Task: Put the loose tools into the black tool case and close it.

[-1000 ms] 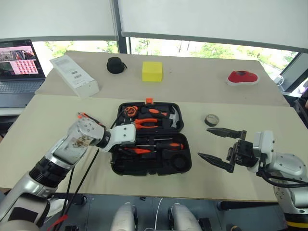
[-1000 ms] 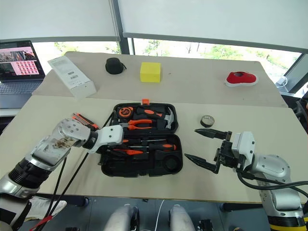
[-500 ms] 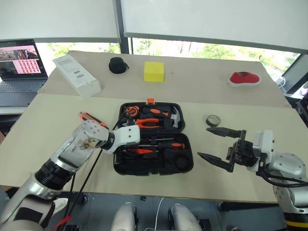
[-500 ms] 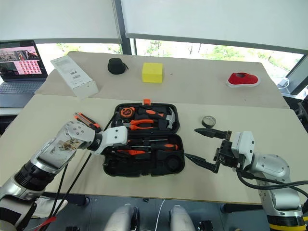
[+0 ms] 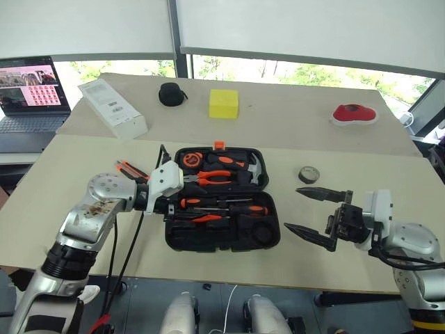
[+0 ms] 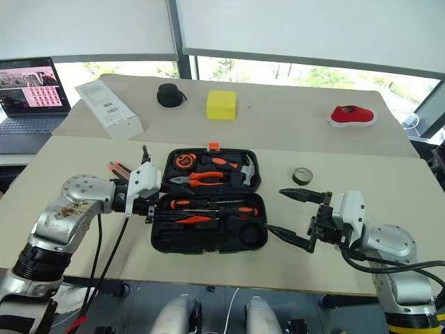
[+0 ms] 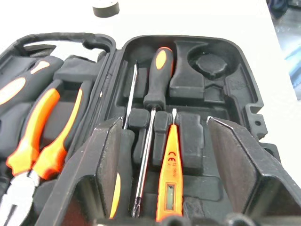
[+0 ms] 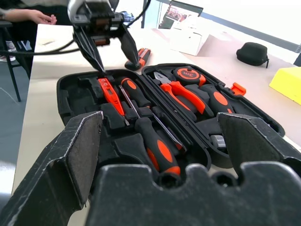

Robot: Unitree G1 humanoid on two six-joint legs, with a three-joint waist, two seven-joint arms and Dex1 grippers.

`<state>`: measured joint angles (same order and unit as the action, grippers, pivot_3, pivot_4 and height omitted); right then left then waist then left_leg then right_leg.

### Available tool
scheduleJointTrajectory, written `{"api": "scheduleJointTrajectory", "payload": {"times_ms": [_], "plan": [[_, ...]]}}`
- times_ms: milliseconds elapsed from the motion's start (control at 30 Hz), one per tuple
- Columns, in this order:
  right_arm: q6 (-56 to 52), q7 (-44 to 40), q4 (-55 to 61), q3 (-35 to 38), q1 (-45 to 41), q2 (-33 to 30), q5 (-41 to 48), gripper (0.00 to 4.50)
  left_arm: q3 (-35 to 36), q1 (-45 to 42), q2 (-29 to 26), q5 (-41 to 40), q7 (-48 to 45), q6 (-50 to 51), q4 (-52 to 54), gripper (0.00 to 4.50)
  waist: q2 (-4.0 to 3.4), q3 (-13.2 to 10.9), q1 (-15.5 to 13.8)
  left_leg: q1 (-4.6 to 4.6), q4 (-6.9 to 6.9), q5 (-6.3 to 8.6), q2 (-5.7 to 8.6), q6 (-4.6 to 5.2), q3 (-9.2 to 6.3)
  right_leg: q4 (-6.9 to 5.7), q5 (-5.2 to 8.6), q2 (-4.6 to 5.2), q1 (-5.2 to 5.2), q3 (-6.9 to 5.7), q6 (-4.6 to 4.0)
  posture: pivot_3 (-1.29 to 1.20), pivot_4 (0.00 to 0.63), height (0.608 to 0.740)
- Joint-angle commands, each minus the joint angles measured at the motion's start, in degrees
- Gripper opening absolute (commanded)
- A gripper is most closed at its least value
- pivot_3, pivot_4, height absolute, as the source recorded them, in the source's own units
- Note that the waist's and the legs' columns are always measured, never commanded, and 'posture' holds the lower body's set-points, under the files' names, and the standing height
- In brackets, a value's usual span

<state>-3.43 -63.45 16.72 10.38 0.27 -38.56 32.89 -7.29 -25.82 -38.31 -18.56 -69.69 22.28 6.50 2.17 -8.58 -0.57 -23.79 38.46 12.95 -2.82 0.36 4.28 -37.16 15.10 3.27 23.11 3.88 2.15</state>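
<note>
The black tool case [image 5: 221, 241] lies open in the middle of the table [image 5: 62, 202], its lid half at 12 o'clock and its deeper half toward me. My left gripper [image 7: 163, 125] hovers over the case's 9 o'clock edge with its 2 fingers spread apart and nothing between them. Below them the short orange tester screwdriver [image 7: 169, 174] lies in its recess. Beside it lie the 2 long screwdrivers [image 5: 224, 204], side by side and pointing opposite ways in the same half. The lid half holds the pliers [image 5: 208, 177], the hammer [image 5: 254, 167] and the tape measure [image 5: 189, 158]. My right gripper [image 5: 293, 208] is off the case at about 4 o'clock, above the table, fingers wide open and empty. The small dark tape roll [image 5: 307, 174] sits loose on the table at 2 o'clock from the case, apart from my right fingers. The orange-black utility knife [image 8: 138, 57] lies on the table at 9 o'clock from the case, just beyond my left arm.
</note>
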Motion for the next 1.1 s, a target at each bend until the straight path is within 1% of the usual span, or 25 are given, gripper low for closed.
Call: {"api": "scheduleJointTrajectory", "payload": {"times_ms": [33,100,133,167,400,600,733,833,900,933,1100], "plan": [[-0.2,0.2,0.9,0.2,-1.4,0.2,0.9,4.5,0.3,0.7,1.6,0.0,-0.7,-6.0,-4.1,1.15,0.0,0.0,0.0,0.0,0.01,0.0,0.0,0.0,0.0,0.0,0.0,0.0,0.0,0.0,0.0,0.0,0.15,0.74],[-0.3,0.3,0.8,0.2,-1.6,0.2,1.0,4.5,-0.6,0.8,2.2,1.5,-0.5,-8.1,-6.1,0.53,0.0,0.0,0.0,0.0,0.01,0.0,0.0,0.0,0.0,0.0,0.0,0.0,0.01,0.0,0.0,0.0,0.15,0.74],[-0.3,0.3,0.8,0.1,-1.7,0.2,0.9,4.5,-1.3,0.9,2.5,2.7,-0.1,-9.8,-7.3,0.08,0.0,0.0,0.0,0.0,0.0,0.0,0.0,0.0,0.0,0.0,0.0,-0.01,0.01,0.0,0.0,0.0,0.15,0.74],[-0.4,0.4,0.9,0.1,-1.7,0.3,0.9,4.5,-2.1,1.1,2.8,3.6,0.2,-10.6,-8.1,0.03,0.0,0.0,0.0,-0.01,0.0,0.0,-0.01,0.0,0.0,0.0,0.0,-0.01,0.01,0.0,0.0,0.0,0.15,0.74],[-0.2,1.0,1.1,0.3,-1.1,0.6,0.8,4.5,-4.5,4.8,2.3,5.6,-1.2,-14.6,-8.2,0.03,0.0,0.0,0.0,0.0,0.0,0.0,-0.01,0.0,0.0,0.0,-0.01,0.0,0.0,0.0,0.0,0.0,0.15,0.74],[0.0,1.4,1.0,0.2,-0.8,1.2,0.6,4.5,-5.4,6.3,1.8,8.5,1.0,-14.8,-10.9,0.03,-0.02,0.0,0.0,0.03,0.0,0.0,-0.02,0.0,0.0,-0.02,-0.01,0.0,-0.03,0.0,0.0,0.0,0.15,0.74],[-0.2,1.4,0.8,0.0,-0.9,1.4,0.7,4.5,-5.6,6.7,2.7,9.0,4.2,-9.7,-13.2,0.03,-0.16,0.2,0.0,0.14,0.0,0.0,-0.02,0.0,0.0,-0.02,-0.01,0.0,-0.12,0.0,0.0,0.0,0.15,0.74],[-0.4,1.3,0.7,0.1,-1.0,1.4,0.9,4.5,-6.0,7.2,2.4,8.0,4.2,-5.9,-12.4,0.03,-0.28,0.2,0.1,0.64,-0.04,0.02,-0.02,0.01,0.01,0.03,0.0,0.0,-0.62,0.0,0.01,0.0,0.15,0.74],[-0.4,1.2,0.6,0.1,-1.0,1.4,1.0,4.5,-6.9,7.7,1.5,8.0,3.6,-3.7,-11.2,0.03,-0.31,0.3,0.3,0.89,-0.07,0.02,-0.03,0.0,0.01,0.04,0.02,0.0,-0.84,0.0,0.0,0.0,0.15,0.74],[-0.5,1.2,0.6,0.1,-1.0,1.3,1.0,4.5,-7.4,8.4,0.8,8.2,2.6,-4.3,-10.5,0.03,-0.35,0.4,0.4,0.93,-0.08,0.02,-0.04,0.0,0.01,0.04,0.03,0.0,-0.86,0.0,0.0,0.0,0.15,0.74],[-0.3,1.0,0.2,0.2,-1.1,1.3,1.0,4.5,-10.1,9.4,-2.4,9.9,0.6,-3.1,-8.5,0.03,-0.66,0.7,1.0,0.96,-0.18,0.02,-0.05,0.0,0.03,0.05,0.05,-0.01,-0.86,0.02,-0.04,0.0,0.15,0.74]]}}
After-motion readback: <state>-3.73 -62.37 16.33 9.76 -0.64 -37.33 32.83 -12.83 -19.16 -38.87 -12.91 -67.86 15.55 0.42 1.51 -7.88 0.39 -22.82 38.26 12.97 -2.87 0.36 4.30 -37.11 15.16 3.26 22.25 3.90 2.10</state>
